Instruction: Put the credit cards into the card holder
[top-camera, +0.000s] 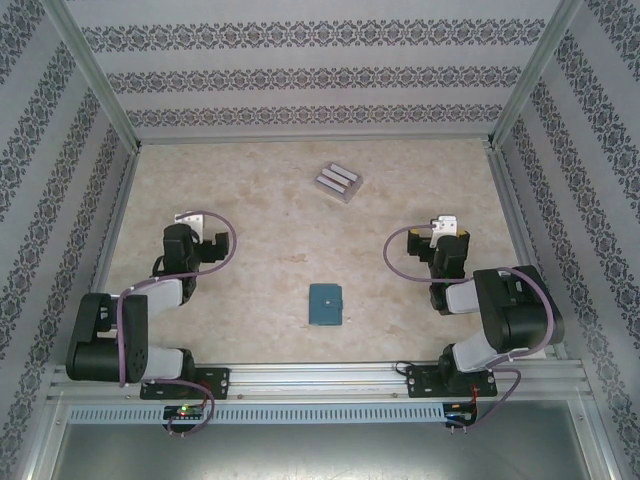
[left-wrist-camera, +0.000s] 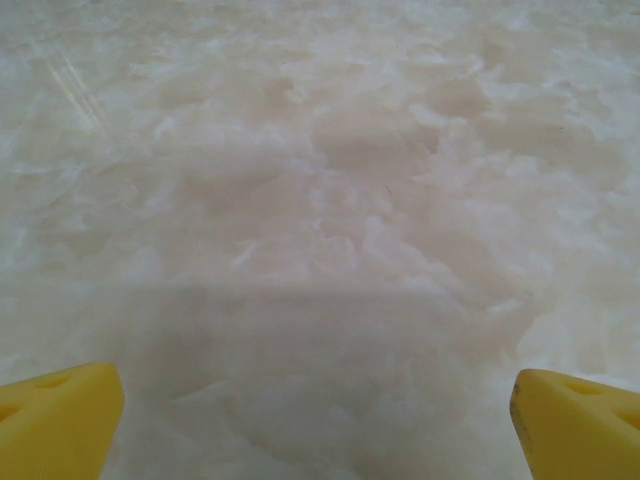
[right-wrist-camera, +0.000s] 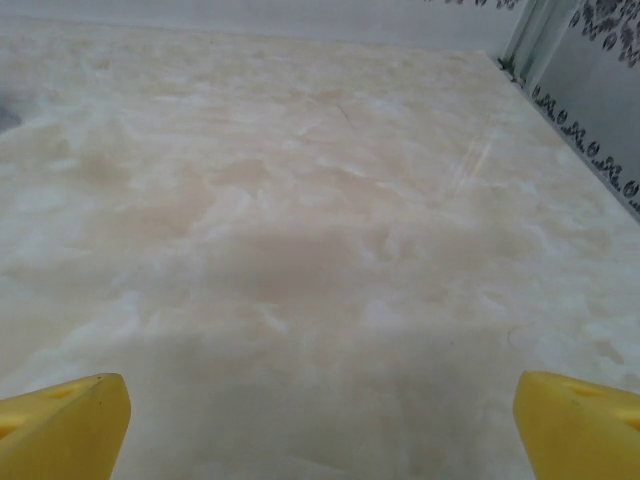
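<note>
Top view: one closed wallet (top-camera: 325, 305) lies on the table (top-camera: 250, 200) between the arms. The cards (top-camera: 338, 182), three counted and set apart in a grey rack, lie well beyond it. Left gripper (top-camera: 190, 217) and right gripper (top-camera: 443, 225) stand apart from both. Wrist views: yellow fingertips (left-wrist-camera: 60, 420) spread wide, holding nothing, over tabletop. The right wrist view also takes in a patterned wall (right-wrist-camera: 600, 130).

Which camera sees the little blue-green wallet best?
The top camera: the wallet lies whole and unblocked on the table. The wrist cameras face marbled tabletop past their yellow fingertips.
</note>
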